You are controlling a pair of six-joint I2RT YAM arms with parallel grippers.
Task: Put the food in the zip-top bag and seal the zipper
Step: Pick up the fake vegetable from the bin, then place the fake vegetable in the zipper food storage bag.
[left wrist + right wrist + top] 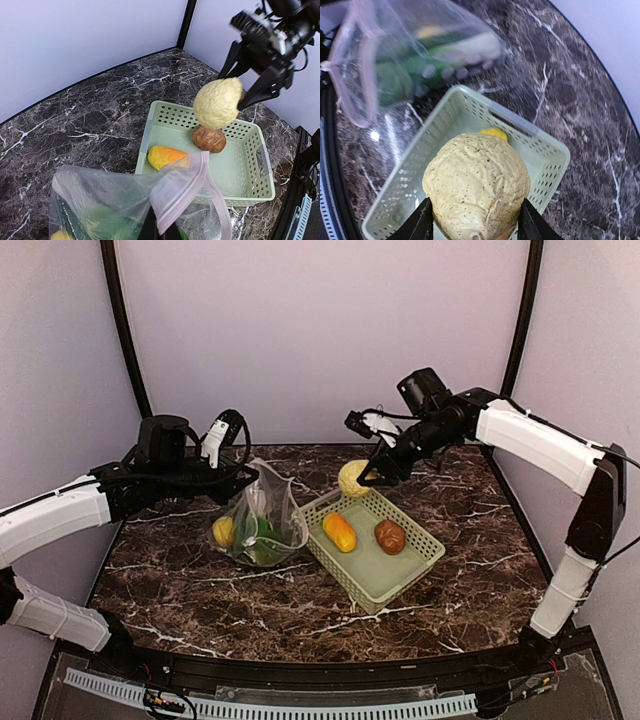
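My right gripper point(372, 472) is shut on the beige round food point(353, 479) and holds it above the far end of the pale green basket point(400, 570). It fills the right wrist view point(476, 185) and hangs in the left wrist view point(218, 102). My left gripper point(243, 476) is shut on the zip-top bag point(262, 522) at its mouth and holds it up, open. The pink zipper point(190, 187) curls from its fingers. Inside lie the yellow lemon point(222, 531) and green pieces point(262, 536). The orange piece point(339, 531) and brown potato point(390, 536) lie in the basket.
The basket stands right of the bag on the dark marble table point(200, 590), slanted toward the front right. Grey walls and black posts close the back. The right arm point(540, 445) reaches in from the right over the table's far side.
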